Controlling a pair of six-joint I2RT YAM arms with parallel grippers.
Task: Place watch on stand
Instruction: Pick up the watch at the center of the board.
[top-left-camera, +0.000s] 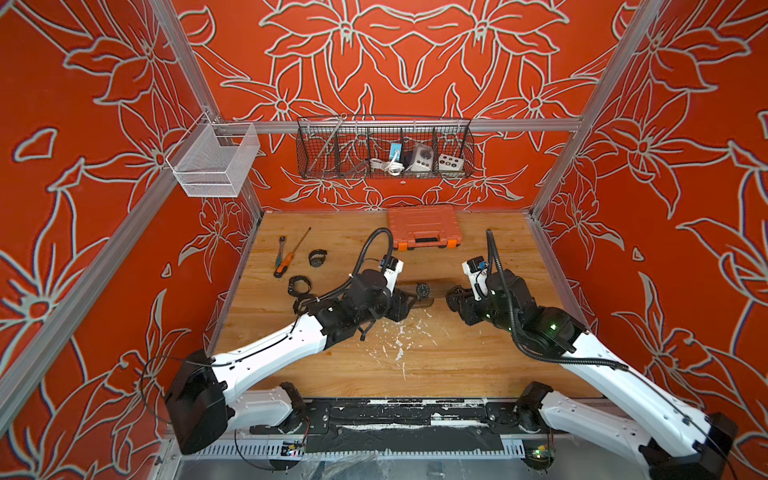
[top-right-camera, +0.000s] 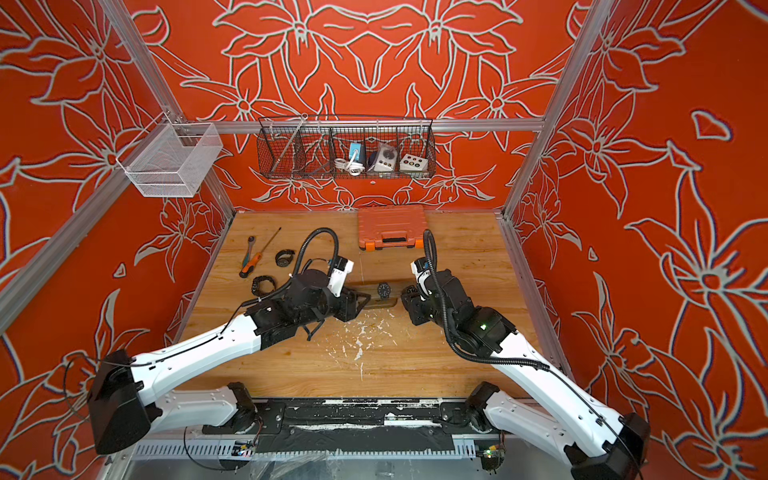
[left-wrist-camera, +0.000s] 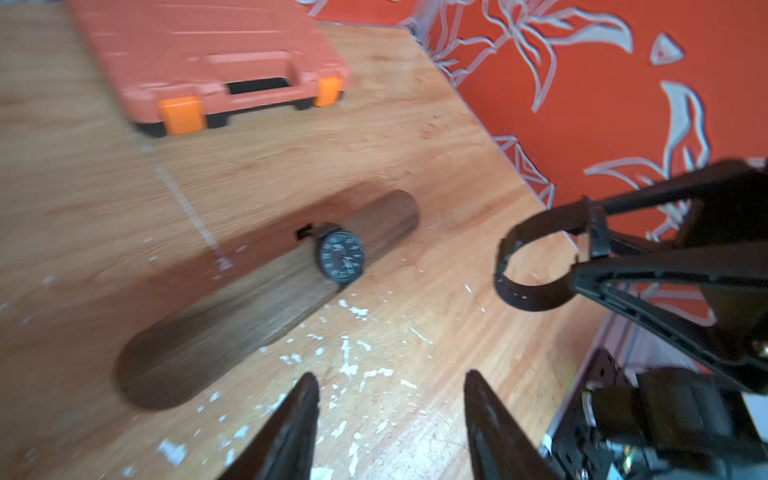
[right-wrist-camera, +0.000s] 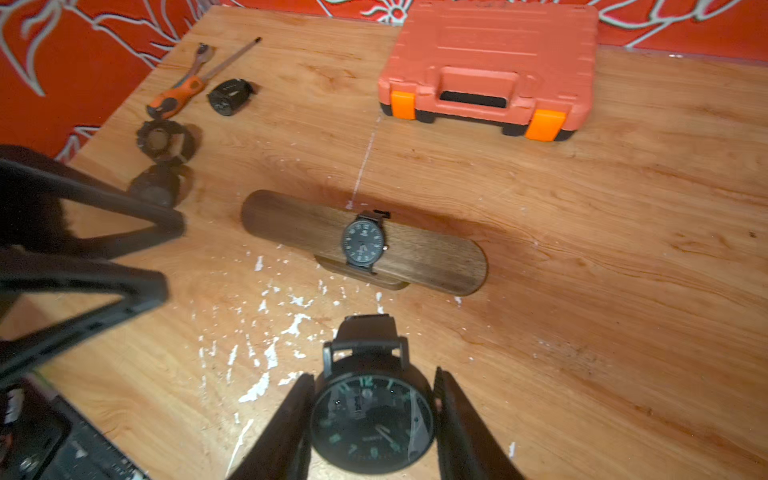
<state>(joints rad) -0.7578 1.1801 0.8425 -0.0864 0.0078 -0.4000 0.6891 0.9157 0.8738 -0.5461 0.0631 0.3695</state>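
Note:
The stand (right-wrist-camera: 291, 222), a long dark-brown wooden bar on a small flat base, lies mid-table in both top views (top-left-camera: 434, 291). A black watch (right-wrist-camera: 364, 243) is strapped around its middle, dial up (left-wrist-camera: 340, 254) (top-right-camera: 384, 289). My right gripper (right-wrist-camera: 374, 374) hovers just right of the stand (top-left-camera: 455, 296), shut on a second black watch (right-wrist-camera: 372, 419) by the sides of its case, its strap loop (left-wrist-camera: 523, 291) hanging free. At the stand's left end my left gripper (left-wrist-camera: 390, 375) is open with nothing between its fingers (top-left-camera: 407, 305).
An orange tool case (top-left-camera: 424, 226) lies at the back of the table. At the left lie a screwdriver (top-left-camera: 291, 255), a wrench (top-left-camera: 280, 249) and further black watches (top-left-camera: 318, 257) (top-left-camera: 299, 284). A wire basket (top-left-camera: 384, 149) and a white mesh basket (top-left-camera: 214, 160) hang on the walls.

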